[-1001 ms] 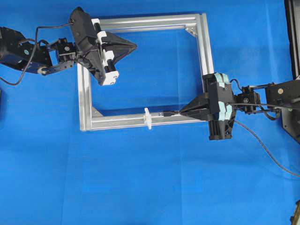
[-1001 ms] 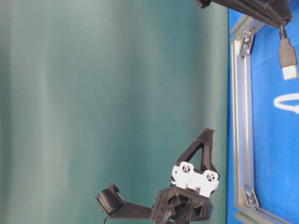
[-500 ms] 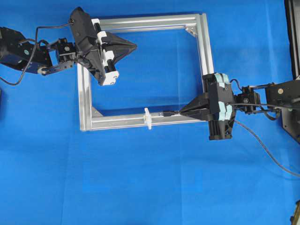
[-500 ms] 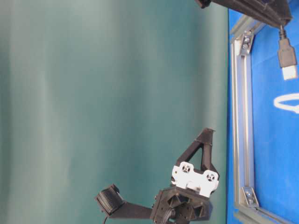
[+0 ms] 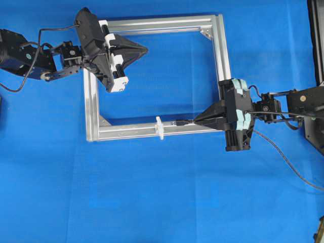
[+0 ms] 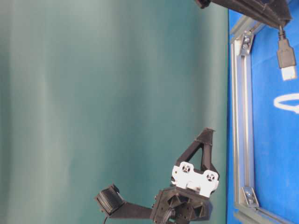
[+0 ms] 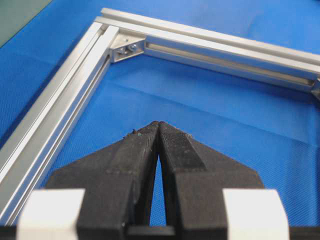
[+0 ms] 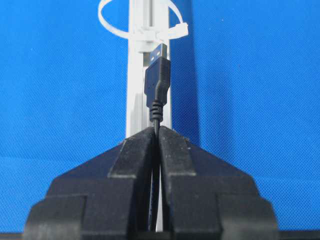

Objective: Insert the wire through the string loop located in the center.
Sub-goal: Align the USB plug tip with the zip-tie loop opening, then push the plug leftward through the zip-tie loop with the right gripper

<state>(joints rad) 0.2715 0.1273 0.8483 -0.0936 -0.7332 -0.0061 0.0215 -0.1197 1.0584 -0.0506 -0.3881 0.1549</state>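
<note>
The right claw (image 5: 198, 121) was clamped on the wire (image 8: 157, 82), its two black fingers (image 8: 134, 155) pressed together with the thin cable pinched between them just behind the plug. In the right wrist view the plug stuck out straight ahead of the fingertips, its metallic tip pointing at the string loop (image 8: 134, 22) — close to it, but not yet through. The loop stood as a thin white ring fixed on the silver frame (image 5: 131, 130), and the plug hung above the frame bar, in line with it. From overhead the loop (image 5: 159, 127) sat about midway along the frame's near bar, with the plug just to its right and the right claw beyond that, over the bar's right end. The rest of the wire (image 5: 286, 159) trailed from behind the right wrist across the blue surface (image 5: 162, 202) toward the right edge. In the table-level view, which was turned on its side, the plug (image 6: 286, 57) hung from the claw's tip, clear of the loop (image 6: 286, 102), a gap showing between them.

The left claw (image 5: 144, 49) was closed on nothing, its fingertips meeting in the left wrist view (image 7: 158, 125). It hovered inside the frame's far left corner, well apart from the loop and the wire, pointing toward the frame's open middle.
</note>
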